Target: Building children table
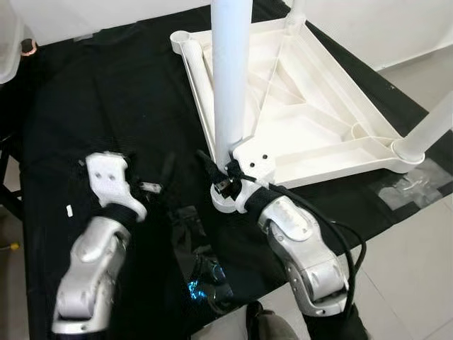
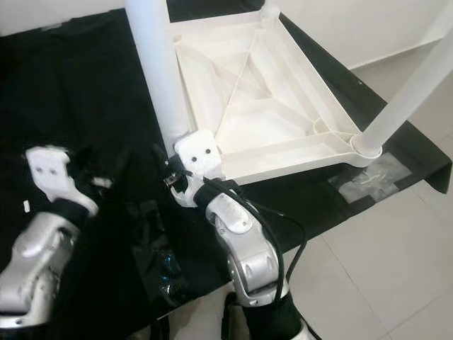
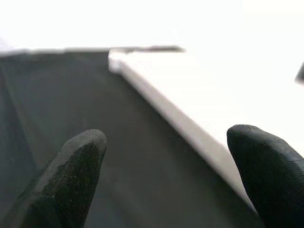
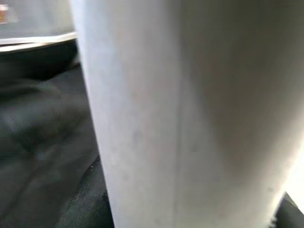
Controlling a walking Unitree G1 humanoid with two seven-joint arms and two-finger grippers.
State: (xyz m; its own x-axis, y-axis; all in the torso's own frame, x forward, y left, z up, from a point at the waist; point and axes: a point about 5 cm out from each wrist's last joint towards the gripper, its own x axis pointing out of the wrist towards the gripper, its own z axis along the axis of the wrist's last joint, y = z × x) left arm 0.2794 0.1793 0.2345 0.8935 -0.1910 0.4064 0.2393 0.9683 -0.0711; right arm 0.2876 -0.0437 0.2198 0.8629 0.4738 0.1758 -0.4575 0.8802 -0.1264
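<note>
Item: white plastic children's table (image 1: pixel 304 120), upside down on a black cloth (image 1: pixel 92 106). Near-corner leg (image 1: pixel 231 78) upright in its socket, right gripper (image 1: pixel 225 177) at its base; whether its jaws hold the leg cannot be told. Left gripper (image 3: pixel 166 156) beside it over the cloth, jaws wide, holding nothing. Advice: keep the leg vertical and press straight down until seated.
</note>
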